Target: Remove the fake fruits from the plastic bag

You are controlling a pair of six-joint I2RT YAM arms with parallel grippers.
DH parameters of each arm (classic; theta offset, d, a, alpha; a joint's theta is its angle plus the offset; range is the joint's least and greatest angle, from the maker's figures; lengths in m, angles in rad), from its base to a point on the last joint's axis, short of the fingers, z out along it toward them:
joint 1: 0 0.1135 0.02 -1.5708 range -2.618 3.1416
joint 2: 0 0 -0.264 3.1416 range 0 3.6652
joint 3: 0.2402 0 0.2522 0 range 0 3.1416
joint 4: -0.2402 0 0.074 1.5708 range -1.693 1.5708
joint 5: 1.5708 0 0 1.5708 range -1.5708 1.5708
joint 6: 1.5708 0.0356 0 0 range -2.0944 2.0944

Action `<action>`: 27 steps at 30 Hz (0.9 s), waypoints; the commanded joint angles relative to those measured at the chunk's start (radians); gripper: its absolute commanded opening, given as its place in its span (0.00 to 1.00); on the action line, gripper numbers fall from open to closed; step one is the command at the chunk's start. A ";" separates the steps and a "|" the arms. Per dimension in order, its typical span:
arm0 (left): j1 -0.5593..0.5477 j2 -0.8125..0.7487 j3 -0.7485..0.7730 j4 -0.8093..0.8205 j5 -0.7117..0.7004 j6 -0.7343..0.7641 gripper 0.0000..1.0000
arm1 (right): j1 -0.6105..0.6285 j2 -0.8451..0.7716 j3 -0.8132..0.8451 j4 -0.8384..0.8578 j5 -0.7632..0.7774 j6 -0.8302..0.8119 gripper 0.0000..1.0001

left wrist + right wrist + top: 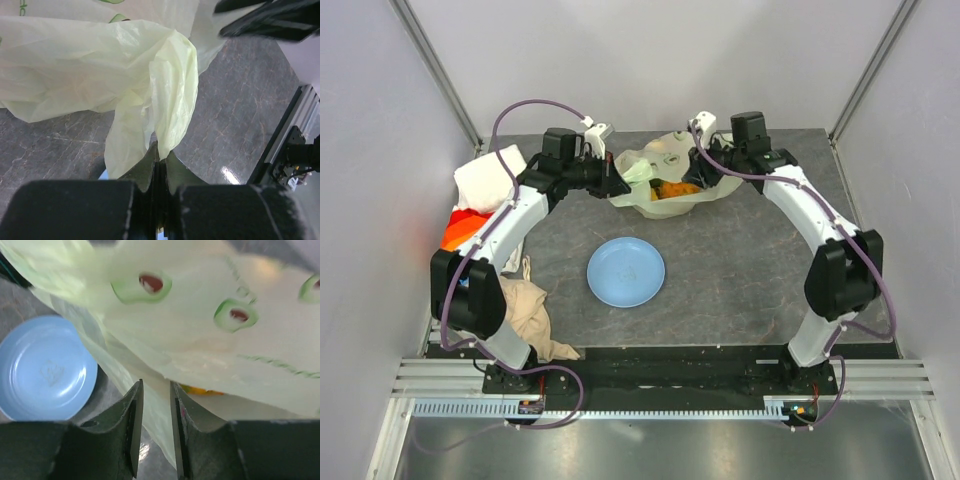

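One thin, crumpled pale yellow-green plastic bag (663, 157), orange fruits (672, 188) inside.

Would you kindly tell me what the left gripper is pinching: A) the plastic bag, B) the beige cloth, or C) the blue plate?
A: in the left wrist view, the left gripper is shut on a fold of the plastic bag.
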 commanded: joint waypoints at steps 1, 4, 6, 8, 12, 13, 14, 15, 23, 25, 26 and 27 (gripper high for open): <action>-0.001 -0.018 0.050 0.053 -0.039 -0.065 0.02 | -0.001 0.023 0.102 -0.116 -0.088 -0.109 0.35; -0.001 -0.009 0.060 0.054 -0.039 -0.084 0.01 | 0.004 0.057 0.123 -0.156 -0.104 -0.106 0.35; -0.001 -0.004 0.064 0.057 -0.037 -0.094 0.02 | 0.009 0.097 0.137 -0.188 -0.104 -0.115 0.34; -0.001 0.000 0.076 0.057 -0.039 -0.091 0.02 | 0.013 0.134 0.146 -0.188 -0.060 -0.101 0.36; 0.000 0.008 0.089 0.056 -0.037 -0.070 0.02 | 0.010 0.212 0.158 -0.113 0.042 0.014 0.57; 0.002 0.010 0.086 0.051 -0.037 -0.068 0.02 | 0.012 0.226 0.162 -0.093 0.059 0.038 0.59; 0.002 0.011 0.084 0.052 -0.037 -0.068 0.02 | 0.010 0.252 0.166 -0.078 0.088 0.086 0.61; 0.003 0.008 0.081 0.051 -0.039 -0.068 0.02 | 0.012 0.264 0.177 -0.044 0.097 0.103 0.65; 0.017 0.005 0.061 0.049 -0.052 -0.065 0.02 | 0.010 0.350 0.235 0.036 0.180 0.167 0.79; 0.020 0.003 0.043 0.048 -0.052 -0.061 0.02 | 0.010 0.368 0.234 0.057 0.200 0.186 0.84; 0.020 0.003 0.038 0.049 -0.052 -0.059 0.01 | 0.012 0.376 0.234 0.073 0.214 0.195 0.90; 0.020 0.003 0.031 0.046 -0.051 -0.052 0.02 | 0.010 0.384 0.235 0.080 0.220 0.198 0.96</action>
